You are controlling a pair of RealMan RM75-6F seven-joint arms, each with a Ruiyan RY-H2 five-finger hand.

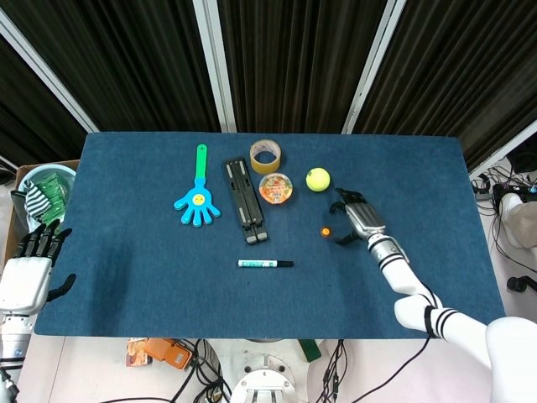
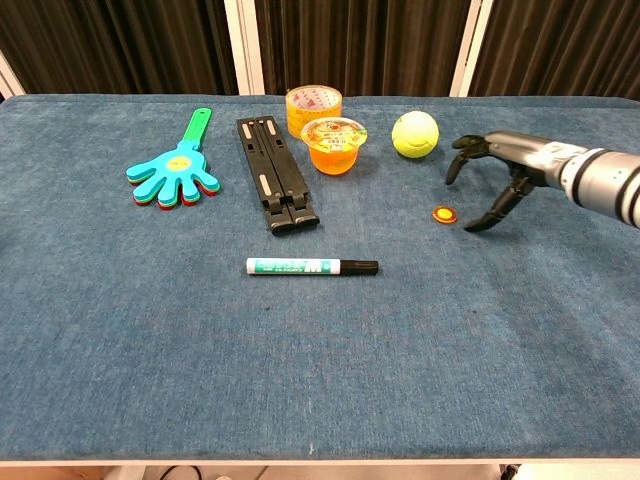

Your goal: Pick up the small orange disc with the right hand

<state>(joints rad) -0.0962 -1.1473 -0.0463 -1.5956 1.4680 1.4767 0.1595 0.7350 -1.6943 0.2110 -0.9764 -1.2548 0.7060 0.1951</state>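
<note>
The small orange disc [image 1: 325, 232] [image 2: 444, 214] lies flat on the blue table cloth, right of centre. My right hand [image 1: 355, 218] [image 2: 496, 170] hovers just to the right of it, fingers spread and curved downward, holding nothing; its thumb tip comes down close beside the disc without touching it. My left hand [image 1: 30, 267] rests open at the table's near left corner, outside the chest view.
A yellow ball [image 1: 318, 179], a jelly cup [image 1: 276, 189], a tape roll [image 1: 265, 156], a black folded stand [image 1: 244, 200], a blue-green hand clapper [image 1: 197, 197] and a green marker [image 1: 264, 264] lie left of the disc. A box with a bowl [image 1: 44, 189] sits off the left edge.
</note>
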